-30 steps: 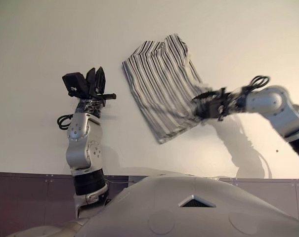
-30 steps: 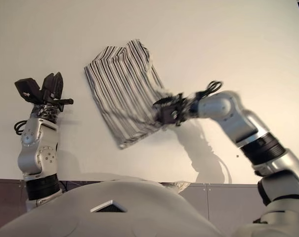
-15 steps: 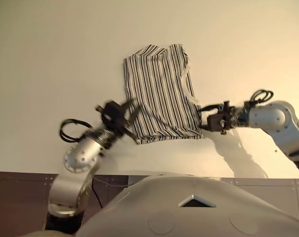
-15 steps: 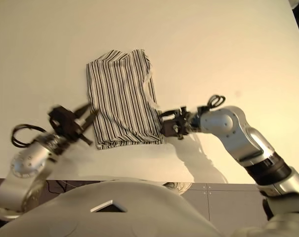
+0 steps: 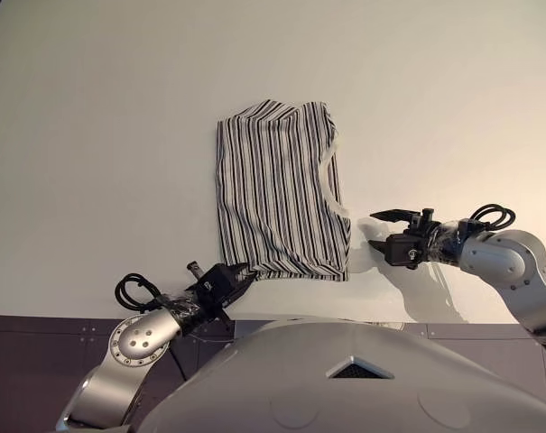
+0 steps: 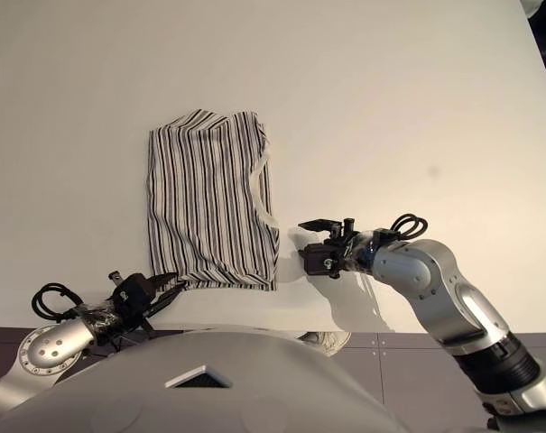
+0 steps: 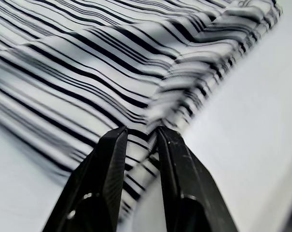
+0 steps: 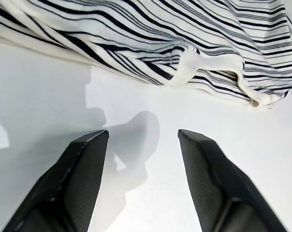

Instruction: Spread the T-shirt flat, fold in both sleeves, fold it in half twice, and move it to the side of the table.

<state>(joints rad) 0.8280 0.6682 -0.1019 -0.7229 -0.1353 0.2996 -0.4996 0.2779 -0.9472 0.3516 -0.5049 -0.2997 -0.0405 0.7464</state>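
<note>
The black-and-white striped T-shirt (image 5: 277, 194) lies folded in a narrow rectangle on the white table (image 5: 92, 135), its collar edge (image 5: 331, 176) turned to the right. My left gripper (image 5: 243, 272) is at the shirt's near-left corner, low by the table's front edge. In the left wrist view its fingers (image 7: 112, 159) stand close together with the corner's fabric (image 7: 136, 72) between them. My right gripper (image 5: 372, 229) hovers open just right of the shirt's near-right corner, a small gap away. The right wrist view shows its fingertips (image 8: 95, 142) spread over bare table, short of the shirt's hem (image 8: 184, 72).
The table's front edge (image 5: 65, 316) runs just behind my left gripper. Wide bare tabletop (image 5: 453, 90) stretches to the left, right and far side of the shirt.
My right gripper let go of the shirt and drew back to the right; the shirt now lies flat. My left arm swung down to the near-left corner and its fingers kept their gap. The head view stayed the same.
</note>
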